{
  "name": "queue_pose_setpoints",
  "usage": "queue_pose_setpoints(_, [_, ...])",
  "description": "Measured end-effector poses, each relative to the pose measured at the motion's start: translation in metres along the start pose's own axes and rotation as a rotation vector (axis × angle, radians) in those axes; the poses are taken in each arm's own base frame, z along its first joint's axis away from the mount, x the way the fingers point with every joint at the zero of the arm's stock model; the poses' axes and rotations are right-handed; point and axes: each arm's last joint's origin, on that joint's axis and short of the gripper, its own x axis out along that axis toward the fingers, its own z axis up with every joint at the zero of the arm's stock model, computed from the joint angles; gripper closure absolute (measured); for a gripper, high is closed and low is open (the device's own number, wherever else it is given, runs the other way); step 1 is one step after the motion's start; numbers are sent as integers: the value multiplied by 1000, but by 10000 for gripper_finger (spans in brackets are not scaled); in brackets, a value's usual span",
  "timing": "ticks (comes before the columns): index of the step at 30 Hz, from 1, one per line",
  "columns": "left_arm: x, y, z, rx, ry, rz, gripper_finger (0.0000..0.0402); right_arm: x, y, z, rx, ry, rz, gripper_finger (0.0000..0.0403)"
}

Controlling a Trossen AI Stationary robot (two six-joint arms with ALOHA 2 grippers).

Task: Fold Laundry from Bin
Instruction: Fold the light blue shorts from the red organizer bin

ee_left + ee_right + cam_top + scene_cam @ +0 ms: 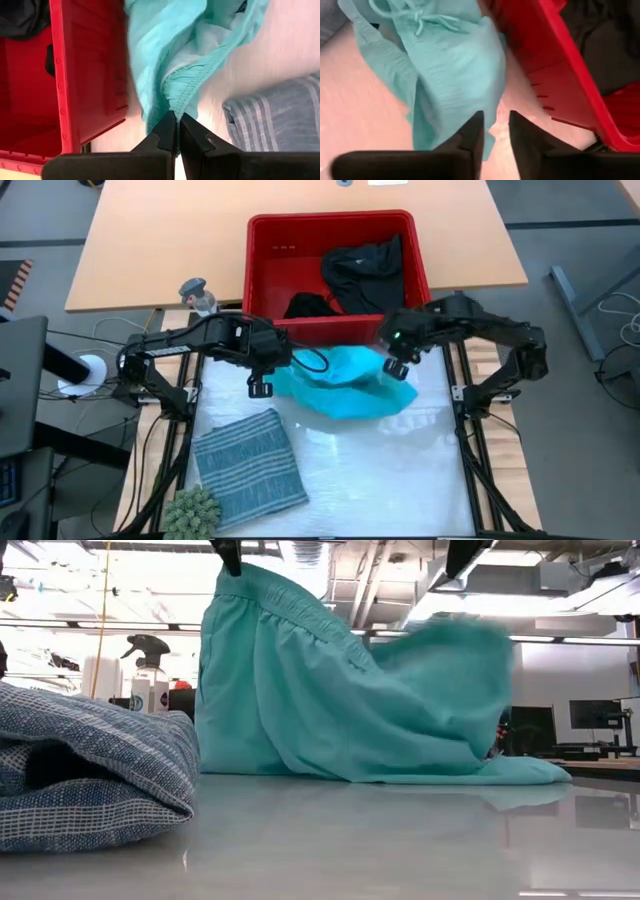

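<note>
The turquoise garment (345, 385) lies bunched on the table just in front of the red bin (262, 270), which holds black garments (362, 268). My left gripper (178, 120) is shut on its gathered waistband and holds that end up; the lower cloth (400, 765) rests on the table. My right gripper (495, 120) stands open above the garment's other end (455, 70), with bare table showing between its fingers. A folded blue-grey striped garment (250, 465) lies at the near left. My left gripper pinches the stitched, gathered waistband edge (176, 100) between its two fingertips, coming from above. That end is lifted (240, 580); the cloth hangs below it in slack folds and its lower part lies on the table. My right gripper: whether its finger (472, 132) touches the cloth, I cannot tell.
A grey spray bottle (197, 295) stands left of the bin. A small green plant-like thing (192, 510) sits at the near left corner, beside the striped garment. The white table surface (400, 470) at the near right is bare.
</note>
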Motion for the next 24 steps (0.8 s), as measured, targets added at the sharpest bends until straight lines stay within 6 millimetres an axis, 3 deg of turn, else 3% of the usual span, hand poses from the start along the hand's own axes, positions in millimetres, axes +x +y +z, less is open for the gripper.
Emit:
queue_pose_setpoints(3, [0,0,-1,18,14,-1,401,-6,-11,-3,-32,-17,8,256])
queue_pose_setpoints(5, [0,0,-1,33,13,-1,401,-11,-13,-6,-144,-21,64,236])
queue_pose_setpoints(10, [1,4,-2,39,18,5,401,-21,10,-11,-389,-74,302,222])
queue_pose_setpoints(18, [4,15,-3,20,29,15,401,-4,95,-16,-677,-2,404,229])
queue_pose_setpoints(24, [6,21,-4,12,29,-13,401,29,164,-26,-943,70,372,230])
